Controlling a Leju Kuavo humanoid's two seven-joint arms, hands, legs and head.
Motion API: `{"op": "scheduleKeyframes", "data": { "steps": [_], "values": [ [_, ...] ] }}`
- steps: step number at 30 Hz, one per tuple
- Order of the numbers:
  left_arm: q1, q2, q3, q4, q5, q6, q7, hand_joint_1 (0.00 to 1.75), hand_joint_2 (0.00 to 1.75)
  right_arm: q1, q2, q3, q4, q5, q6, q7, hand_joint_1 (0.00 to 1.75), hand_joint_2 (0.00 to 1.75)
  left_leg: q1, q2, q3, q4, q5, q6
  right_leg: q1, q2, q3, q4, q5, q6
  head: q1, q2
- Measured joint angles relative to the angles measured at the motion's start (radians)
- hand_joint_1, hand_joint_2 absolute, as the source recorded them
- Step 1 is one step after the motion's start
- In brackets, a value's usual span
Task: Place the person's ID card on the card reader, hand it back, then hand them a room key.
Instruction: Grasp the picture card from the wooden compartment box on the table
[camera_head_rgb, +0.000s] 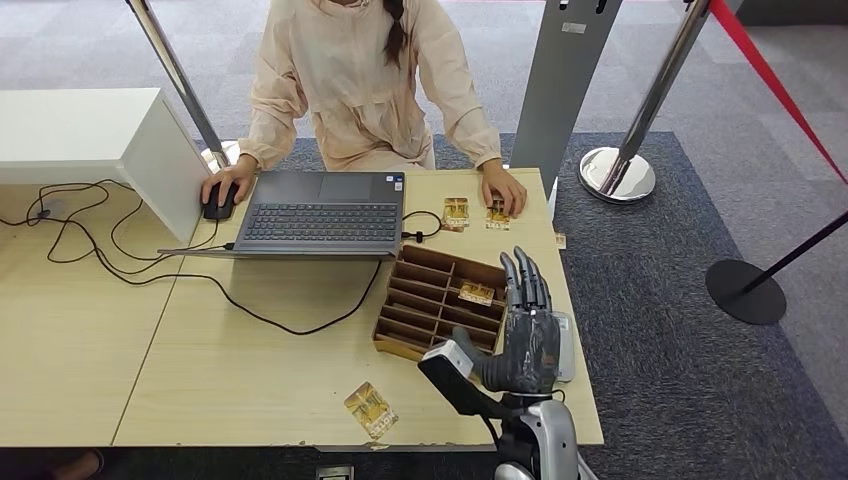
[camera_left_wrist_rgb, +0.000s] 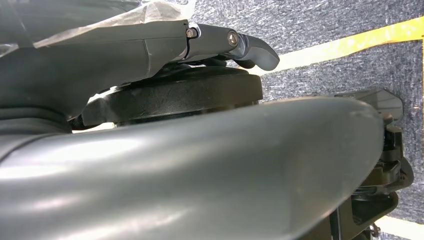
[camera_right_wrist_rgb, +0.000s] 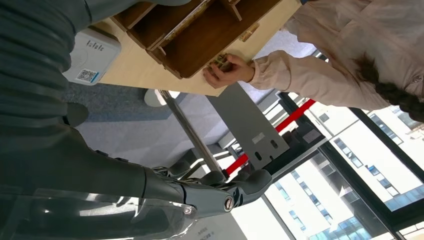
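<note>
The right hand (camera_head_rgb: 528, 330) hangs over the near right corner of the table (camera_head_rgb: 250, 370), back of the hand upward, its fingers (camera_head_rgb: 525, 278) stretched straight forward and close together, with nothing in them. Right under the palm lies the white card reader (camera_head_rgb: 565, 345), its edge peeping out on the outer side of the hand; in the right wrist view its face (camera_right_wrist_rgb: 92, 52) shows a small square code. Whether the hand touches the reader cannot be told.

Behind the fingers and off to the thumb's side, a patterned card (camera_head_rgb: 371, 409) lies flat near the table's front edge. Just beside the fingers on that same side stands the wooden tray (camera_head_rgb: 425, 300) with its slotted rows, and one card (camera_head_rgb: 476, 292) rests in a slot close to the fingertips.

Ahead of the fingertips, two more cards (camera_head_rgb: 456, 212) lie at the far edge of the table. The person's hand (camera_head_rgb: 503, 190) rests on the farther right one (camera_head_rgb: 497, 213); which of these is the ID card cannot be told. The person's other hand (camera_head_rgb: 225, 185) covers a mouse (camera_head_rgb: 218, 203) beside an open laptop (camera_head_rgb: 320, 213), well off to the thumb's side.

The left hand (camera_left_wrist_rgb: 235, 45) appears in its wrist view above grey carpet with a yellow stripe, thumb extended; the state of its fingers cannot be told.
</note>
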Motion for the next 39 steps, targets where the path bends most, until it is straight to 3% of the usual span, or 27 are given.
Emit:
{"op": "scheduleKeyframes", "data": {
  "steps": [16,39],
  "values": [
    [0.000,0.000,-0.001,0.000,0.009,0.001,-0.004,0.00,0.00,-0.035,0.010,0.003,0.011,0.006,0.000,-0.032,0.48,1.75,0.000,0.000,0.000,0.000,0.000,0.000,0.000,0.000,0.000,0.000,0.000,0.000,0.000,0.000],
    [0.000,0.002,-0.008,-0.001,0.009,-0.004,-0.010,0.00,0.00,-0.128,0.003,0.050,0.118,0.066,0.006,0.065,0.52,1.75,0.000,0.000,0.000,0.000,0.000,0.000,0.000,0.000,0.000,0.000,0.000,0.000,0.000,0.000]
  ]
}}
